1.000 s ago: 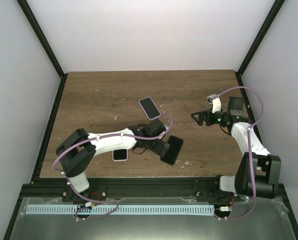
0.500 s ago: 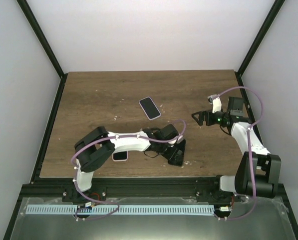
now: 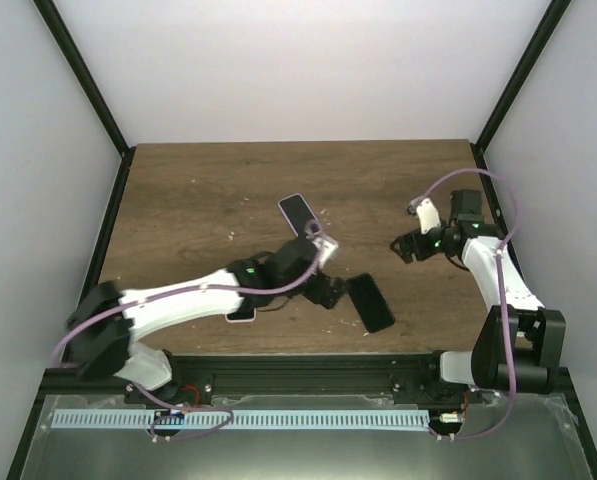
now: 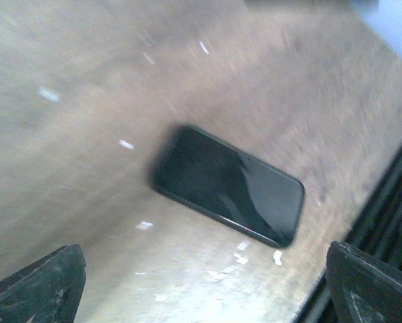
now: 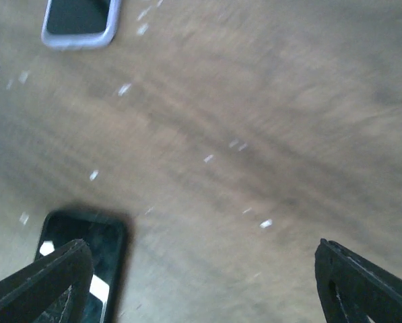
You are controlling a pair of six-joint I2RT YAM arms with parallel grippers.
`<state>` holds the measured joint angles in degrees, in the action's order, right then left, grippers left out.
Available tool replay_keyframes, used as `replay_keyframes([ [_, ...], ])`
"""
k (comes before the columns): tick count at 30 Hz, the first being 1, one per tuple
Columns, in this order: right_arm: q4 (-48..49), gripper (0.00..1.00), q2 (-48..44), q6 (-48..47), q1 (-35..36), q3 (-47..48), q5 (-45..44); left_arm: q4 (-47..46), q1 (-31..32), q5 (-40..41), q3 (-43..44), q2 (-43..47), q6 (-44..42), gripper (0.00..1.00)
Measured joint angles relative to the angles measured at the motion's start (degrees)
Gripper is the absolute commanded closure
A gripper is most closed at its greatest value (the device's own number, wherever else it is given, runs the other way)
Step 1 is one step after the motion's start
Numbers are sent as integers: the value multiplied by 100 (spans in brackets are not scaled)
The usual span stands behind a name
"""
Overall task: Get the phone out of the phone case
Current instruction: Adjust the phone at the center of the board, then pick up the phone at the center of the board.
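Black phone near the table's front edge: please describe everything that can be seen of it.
The black phone is a thin glossy slab with rounded corners, with no case visible around it. It lies flat and diagonal on the wooden table, near its front edge. The open left gripper is over it, not touching.

Black phone (image 3: 371, 302) on a brown wood-grain table (image 3: 198, 190) flecked with white. Farther off, a pale lilac phone case (image 3: 300, 215) frames a black screen. Left arm (image 3: 178, 298) and right arm (image 3: 490, 268): white shells, black joints, purple cables (image 3: 475, 177).
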<state>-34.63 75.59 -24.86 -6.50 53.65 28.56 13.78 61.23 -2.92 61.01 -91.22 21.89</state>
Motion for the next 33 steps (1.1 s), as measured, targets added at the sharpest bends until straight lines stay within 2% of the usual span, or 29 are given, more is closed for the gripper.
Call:
replay_keyframes([
  [3,-455,9,-26,-461,380,-251,-133,146,-267,780,-490,1349,-136,0],
  [6,-872,9,-15,-776,942,-573,-245,313,-831,1244,-826,2339,-151,0],
  [9,-1106,9,177,-828,1449,-647,-422,588,-1349,1425,-1051,3014,-201,0],
  [12,-1137,6,553,-717,1926,-647,-682,881,-1565,1558,-1193,3484,-398,0],
  [19,-1176,4,1213,-350,2712,-597,-1222,1224,-1589,1941,-1484,3956,-730,0],
  [22,-1178,0,1338,-212,2997,-472,-1394,1281,-1589,2013,-1513,3976,-798,0],
  [33,-1043,0,1613,-9,4089,-238,-2166,1292,-1589,2092,-1517,3873,-885,1],
])
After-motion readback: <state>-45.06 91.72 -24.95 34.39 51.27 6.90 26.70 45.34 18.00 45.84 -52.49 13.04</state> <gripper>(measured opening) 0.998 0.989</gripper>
